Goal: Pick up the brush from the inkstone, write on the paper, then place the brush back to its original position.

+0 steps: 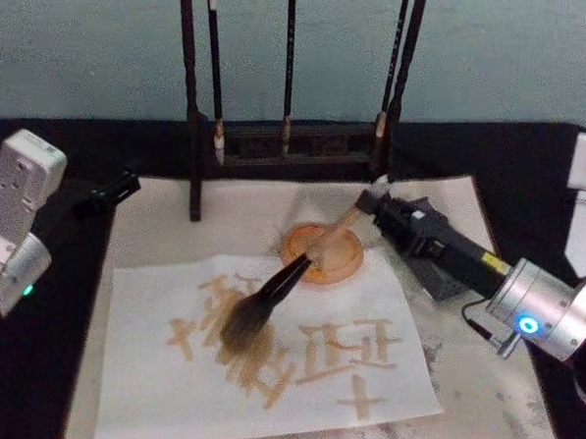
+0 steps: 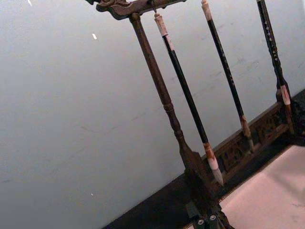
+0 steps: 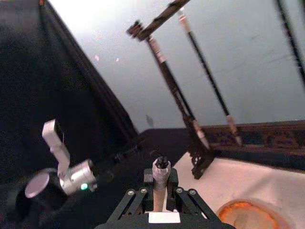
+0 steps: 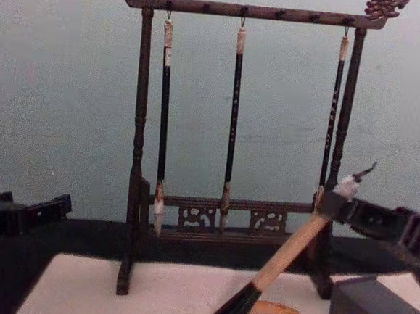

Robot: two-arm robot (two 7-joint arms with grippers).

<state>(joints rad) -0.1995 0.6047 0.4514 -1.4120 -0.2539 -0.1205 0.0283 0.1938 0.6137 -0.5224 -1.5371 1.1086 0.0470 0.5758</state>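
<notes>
Bushy grey-bristled, tan-handled brush [image 1: 295, 271] is clamped by the right claw [image 1: 367, 206], bristles laid on the off-white paper [image 1: 148, 369]; left claw [image 1: 108, 192] is parked aside, state unclear.

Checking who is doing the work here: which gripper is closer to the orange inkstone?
Right. The right gripper holds the brush by its handle end, just beyond the inkstone. The left gripper is parked far off to the inkstone's left.
</notes>
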